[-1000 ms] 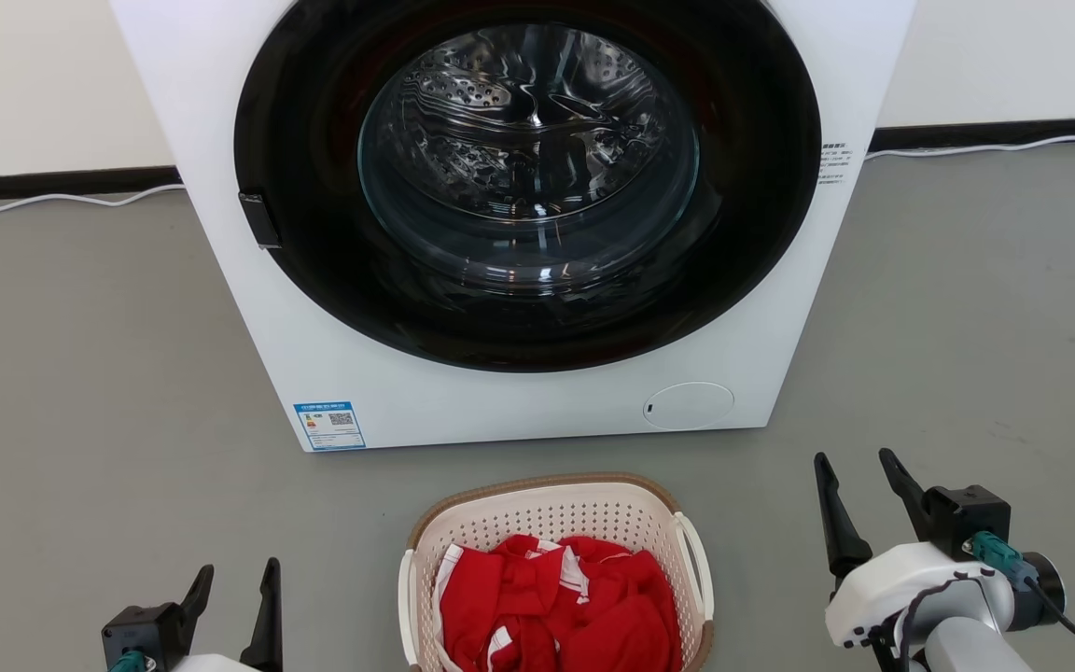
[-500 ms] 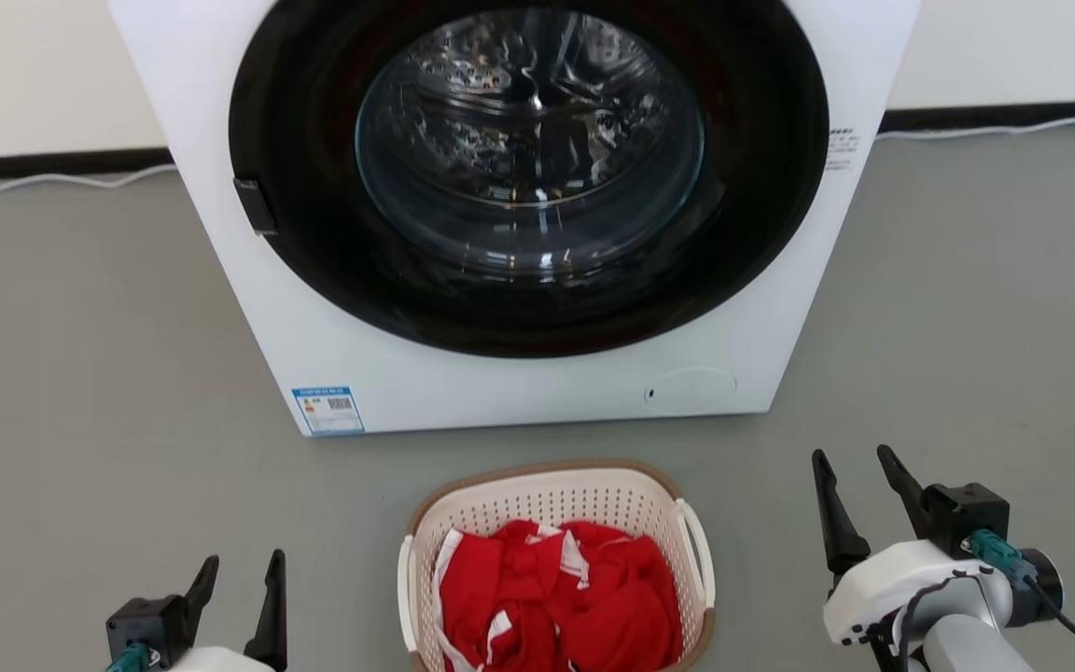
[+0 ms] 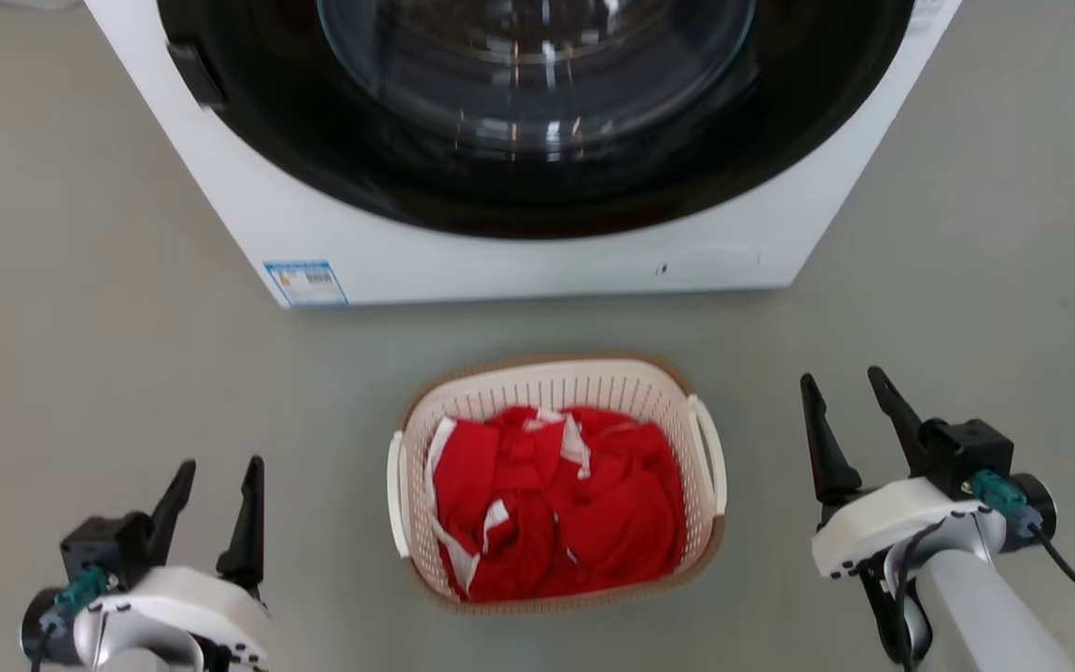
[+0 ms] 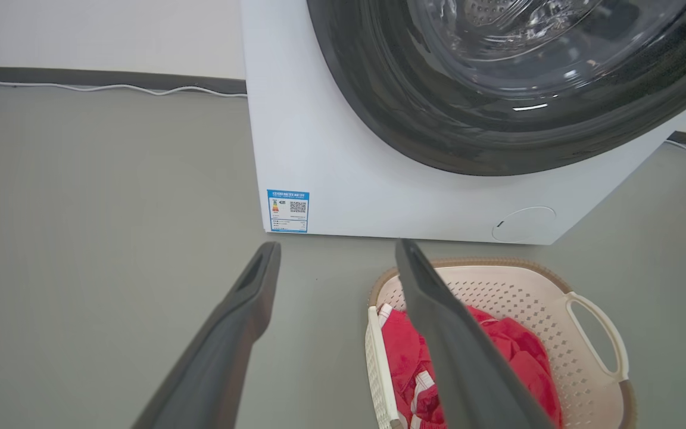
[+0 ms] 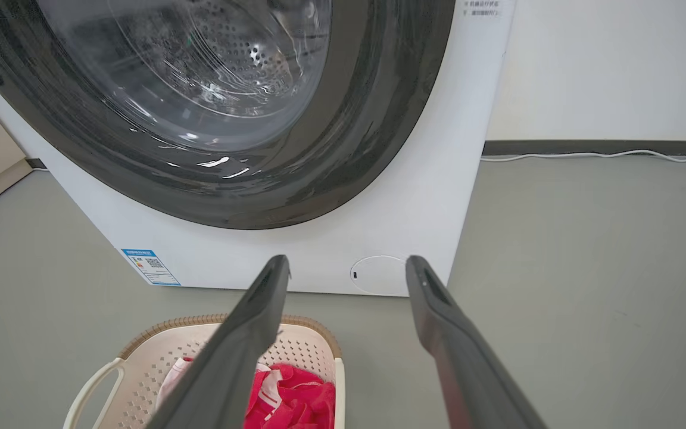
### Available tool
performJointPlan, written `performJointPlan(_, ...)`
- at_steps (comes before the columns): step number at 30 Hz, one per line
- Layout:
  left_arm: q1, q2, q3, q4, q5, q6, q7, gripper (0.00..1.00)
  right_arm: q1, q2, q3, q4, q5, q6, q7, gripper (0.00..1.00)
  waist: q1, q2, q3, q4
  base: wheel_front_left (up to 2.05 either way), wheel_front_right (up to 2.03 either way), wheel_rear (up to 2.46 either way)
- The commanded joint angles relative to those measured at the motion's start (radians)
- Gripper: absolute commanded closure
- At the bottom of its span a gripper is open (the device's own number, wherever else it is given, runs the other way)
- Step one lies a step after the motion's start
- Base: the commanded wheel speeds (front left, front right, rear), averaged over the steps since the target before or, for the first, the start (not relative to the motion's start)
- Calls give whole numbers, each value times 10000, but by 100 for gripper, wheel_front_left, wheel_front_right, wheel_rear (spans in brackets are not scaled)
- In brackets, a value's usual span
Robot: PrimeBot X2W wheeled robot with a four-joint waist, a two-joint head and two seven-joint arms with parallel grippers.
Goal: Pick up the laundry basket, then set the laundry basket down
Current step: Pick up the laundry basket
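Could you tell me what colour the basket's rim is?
The basket has a brown rim, clearest in the head view.

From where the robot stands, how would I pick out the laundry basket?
Find the big white washing machine with its dark round door. On the grey floor right before it sits the laundry basket. It is a small cream perforated tub, with a brown rim, white side handles and red clothes inside.

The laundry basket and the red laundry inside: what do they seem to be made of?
The laundry basket: probably moulded plastic, matt cream, given its regular punched holes; brown rim merely looks woven. The red laundry: soft cloth, shown by folds and creases.
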Motion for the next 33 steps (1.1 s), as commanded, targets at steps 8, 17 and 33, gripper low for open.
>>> performJointPlan(8, -938, 699, -154, -558, -647, -58, -95, 0, -596, -16, 142, -537, -218, 31, -128, 0, 0, 0, 1737, 112, 0, 0, 0)
performJointPlan(17, -1640, 1072, -863, -795, -1377, -58, -95, 0, -1046, -16, 139, -823, -273, 31, -128, 0, 0, 0, 3005, 181, 0, 0, 0)
performJointPlan(33, -2969, 1616, -2273, -966, -2016, -58, -95, 0, -2010, -16, 335, -812, -157, 31, -128, 0, 0, 0, 5146, 157, 0, 0, 0)
